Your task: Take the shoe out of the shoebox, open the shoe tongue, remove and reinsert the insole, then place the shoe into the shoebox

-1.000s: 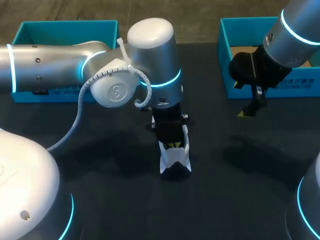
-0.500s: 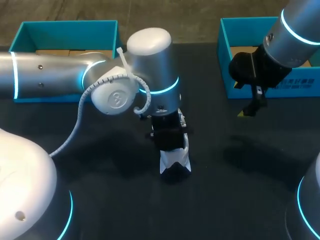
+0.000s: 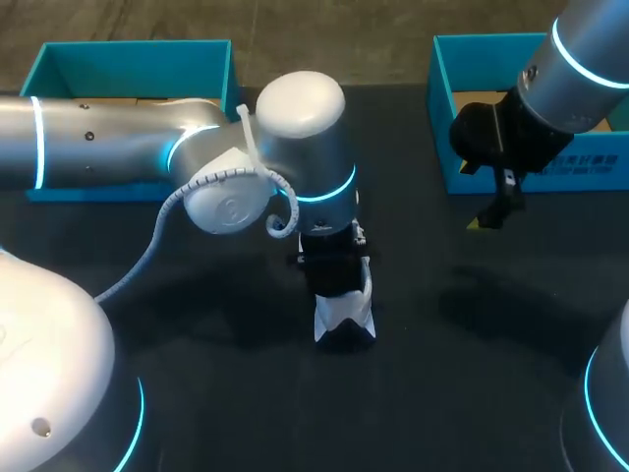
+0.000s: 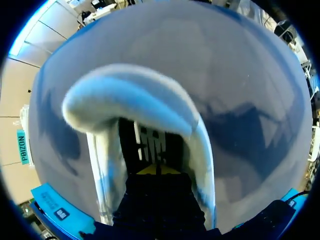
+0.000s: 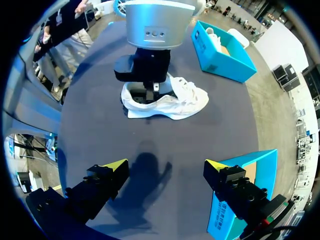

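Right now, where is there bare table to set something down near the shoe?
Bare table stretches between the shoe and the right arm's base, up to the right shoebox. More lies on the robot's side of the shoe, between both bases. Crowded: the shoe itself, with the left arm over it.

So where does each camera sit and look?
Head view: above and behind the robot, looking down on the dark table; silver left arm and right arm show.
Left wrist view: on the left wrist, peering into the white lace-up shoe; left end effector shows.
Right wrist view: on the right wrist, looking across the table; open right end effector shows.
Shared: head and right wrist views both show the shoe under the left arm.
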